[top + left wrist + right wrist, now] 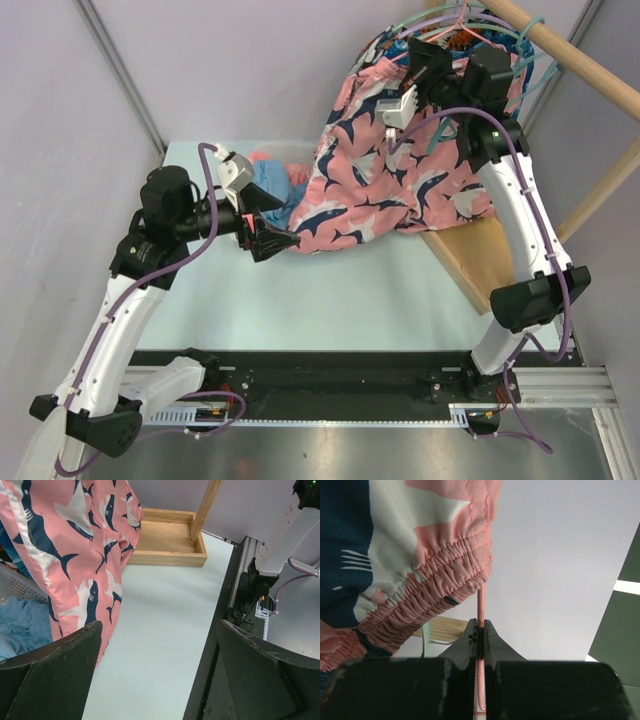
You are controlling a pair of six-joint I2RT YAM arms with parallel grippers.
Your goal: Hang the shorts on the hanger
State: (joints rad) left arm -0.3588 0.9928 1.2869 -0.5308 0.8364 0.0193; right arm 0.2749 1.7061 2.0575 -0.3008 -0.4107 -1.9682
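The coral-pink shorts (380, 170) with the navy and white fish print hang from the upper right and drape down in the air above the table. My right gripper (420, 55) is raised at their top. In the right wrist view it (480, 625) is shut on the thin pink rod of the hanger (480, 605), just under the gathered waistband (420, 580). The rest of the hanger is only partly hidden by fabric. My left gripper (275, 225) is open beside the lower hem. In its wrist view (160, 625) only table shows between the jaws, and the shorts (75, 545) hang at the left.
A wooden tray (470, 250) stands on the right of the table, also in the left wrist view (170, 545). A wooden rail (570, 55) carries teal hangers (520, 60). A light-blue garment (275, 180) lies behind the left gripper.
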